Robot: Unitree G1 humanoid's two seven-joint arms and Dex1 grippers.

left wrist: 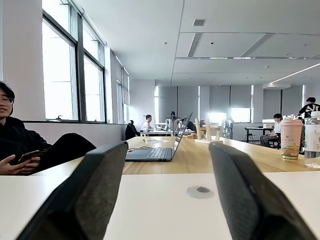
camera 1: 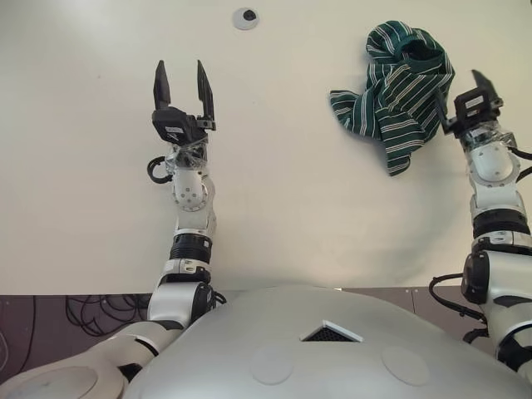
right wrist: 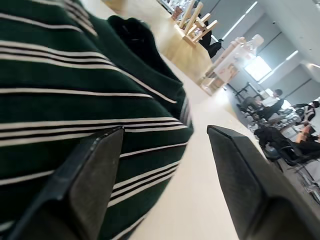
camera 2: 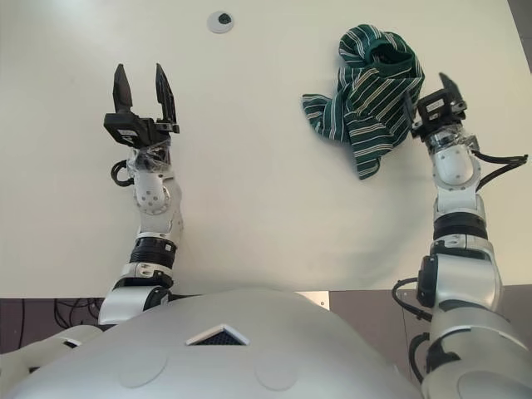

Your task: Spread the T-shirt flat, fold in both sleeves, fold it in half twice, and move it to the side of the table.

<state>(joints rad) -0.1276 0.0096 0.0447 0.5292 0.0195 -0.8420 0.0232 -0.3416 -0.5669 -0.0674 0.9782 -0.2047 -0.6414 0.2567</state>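
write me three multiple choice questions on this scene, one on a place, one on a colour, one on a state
1. Where on the table is the T-shirt?
A. far right, beside the right jaws
B. centre
C. near left, under the left jaws

2. What colour is the T-shirt?
A. plain white
B. dark green with white stripes
C. red

3. How do the left jaws stand?
A. shut on the T-shirt
B. shut, empty
C. open, empty

Answers:
1 A: the head views show it bunched on the robot's right, by the right jaws.
2 B: green cloth with thin white stripes shows in the head and right wrist views.
3 C: they stand apart over bare table with nothing between them.
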